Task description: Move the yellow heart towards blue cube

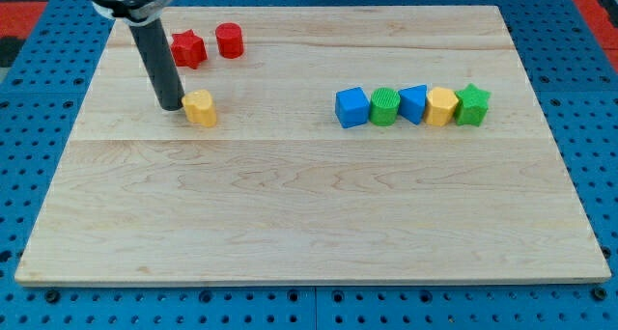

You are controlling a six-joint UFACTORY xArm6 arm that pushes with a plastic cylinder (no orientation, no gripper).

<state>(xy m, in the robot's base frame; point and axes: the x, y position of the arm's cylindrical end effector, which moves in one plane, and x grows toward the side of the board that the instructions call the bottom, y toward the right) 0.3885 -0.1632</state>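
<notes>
The yellow heart (pixel 201 108) lies on the wooden board at the view's upper left. My tip (pixel 171 106) stands just to the left of the heart, touching or almost touching its left side. The blue cube (pixel 352 107) is far to the right of the heart, at about the same height. It is the left end of a row of blocks.
The row runs rightwards from the blue cube: a green cylinder (pixel 384 106), a blue block (pixel 413 103), a yellow block (pixel 442 106), a green star (pixel 472 105). A red star (pixel 188 49) and a red cylinder (pixel 229 41) lie above the heart. The board (pixel 309 214) sits on a blue pegboard.
</notes>
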